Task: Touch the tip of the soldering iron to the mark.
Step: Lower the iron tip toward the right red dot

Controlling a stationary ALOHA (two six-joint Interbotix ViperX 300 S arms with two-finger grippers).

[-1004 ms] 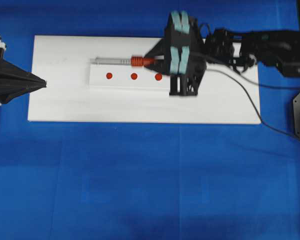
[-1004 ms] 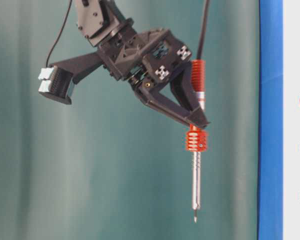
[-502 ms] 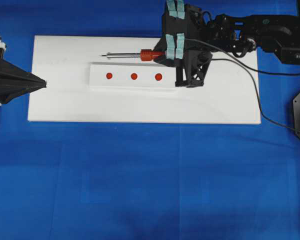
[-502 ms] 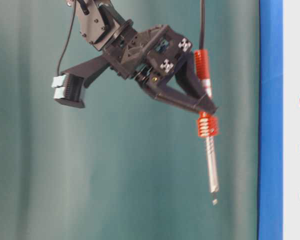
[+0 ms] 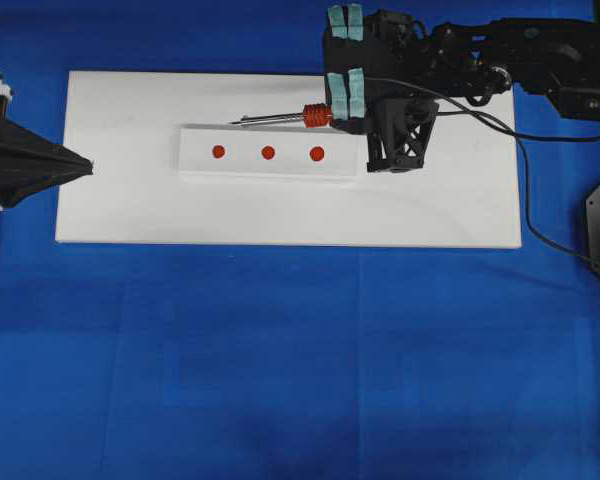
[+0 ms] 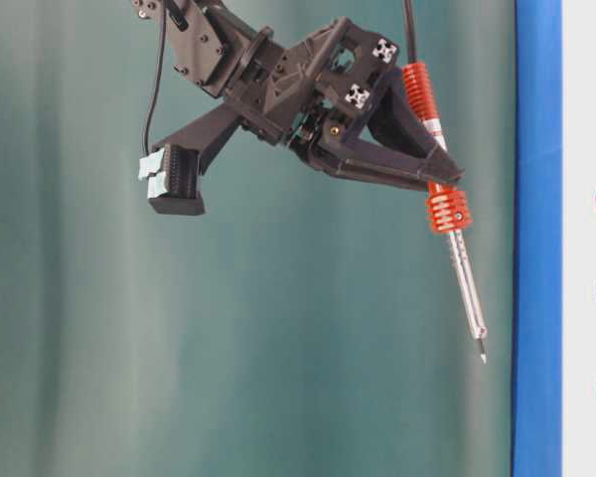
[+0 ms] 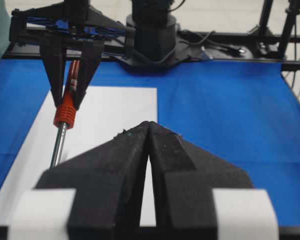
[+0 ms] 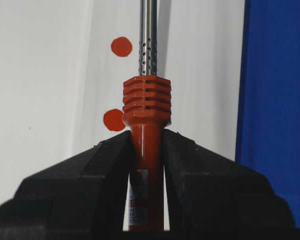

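Gripping the iron by its handle above the board's far edge, the right gripper could miss the marks because its tilted tip hangs beside the strip.

Matte black right pincer with pale blue tape, checkered markers.

Glossy orange plastic soldering iron with perforated shiny metal shaft; matt black pincer, blue cloth
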